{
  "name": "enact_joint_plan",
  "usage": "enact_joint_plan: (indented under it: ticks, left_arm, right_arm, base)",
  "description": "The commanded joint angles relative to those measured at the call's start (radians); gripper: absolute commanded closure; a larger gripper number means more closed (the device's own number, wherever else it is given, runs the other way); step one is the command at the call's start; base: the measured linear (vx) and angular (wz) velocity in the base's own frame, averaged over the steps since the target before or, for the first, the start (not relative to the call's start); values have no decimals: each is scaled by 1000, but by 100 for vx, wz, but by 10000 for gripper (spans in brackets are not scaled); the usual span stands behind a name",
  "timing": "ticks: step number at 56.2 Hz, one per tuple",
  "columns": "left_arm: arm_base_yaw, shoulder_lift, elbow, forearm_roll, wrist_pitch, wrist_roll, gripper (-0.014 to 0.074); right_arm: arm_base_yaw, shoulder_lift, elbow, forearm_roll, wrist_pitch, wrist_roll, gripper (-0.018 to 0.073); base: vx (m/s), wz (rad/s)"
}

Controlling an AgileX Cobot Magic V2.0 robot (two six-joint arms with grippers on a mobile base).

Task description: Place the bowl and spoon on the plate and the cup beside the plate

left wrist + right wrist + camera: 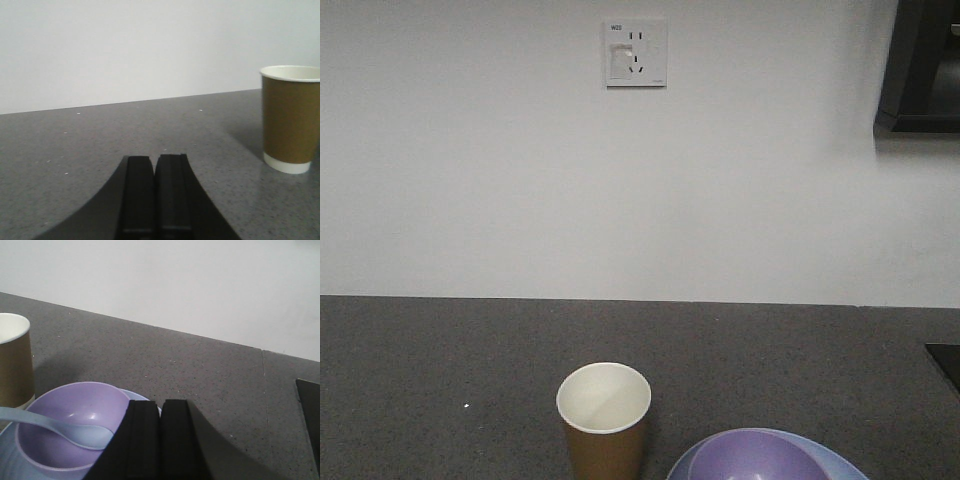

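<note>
The lavender bowl (70,425) sits on the pale blue plate (10,460), low at the left of the right wrist view. The pale blue spoon (60,430) lies in the bowl, scoop inside, handle running out to the left. The brown paper cup (14,365) stands upright just left of the plate. In the front view I see the cup (604,420), the bowl (750,458) and the plate's rim (840,462). My right gripper (160,402) is shut and empty, by the plate's right edge. My left gripper (154,157) is shut and empty, left of the cup (292,120).
A dark grey speckled counter (440,370) runs back to a white wall with a socket (636,52). A dark flat item (946,362) lies at the counter's right edge. A dark unit (920,65) hangs at the upper right.
</note>
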Motion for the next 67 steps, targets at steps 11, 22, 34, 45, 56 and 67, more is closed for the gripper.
enact_joint_plan:
  ticks: [11, 22, 34, 45, 56, 67]
  left_arm:
    - [115, -157, -22, -9, 95, -8, 599]
    - [115, -153, -23, -10, 95, -8, 599]
    - [115, -153, -23, -10, 95, -8, 599]
    - [115, -153, -23, -10, 95, -8, 599]
    - [115, -153, -23, -10, 95, -8, 599]
    - [115, -153, -23, -10, 95, -8, 599]
  right_arm:
    - [-3, 4, -28, 3, -76, -7, 568]
    - [-3, 4, -28, 3, -77, -7, 568]
    - [-3, 4, -28, 3, -77, -7, 568]
    - [-3, 4, -28, 3, -77, -7, 568]
    - [-3, 4, -28, 3, -77, -7, 568]
    - [-3, 4, -28, 3, -77, -7, 568]
  base:
    - [0, 0]
    - [0, 0]
    - [0, 0]
    - [0, 0]
    - [0, 0]
    - [0, 0]
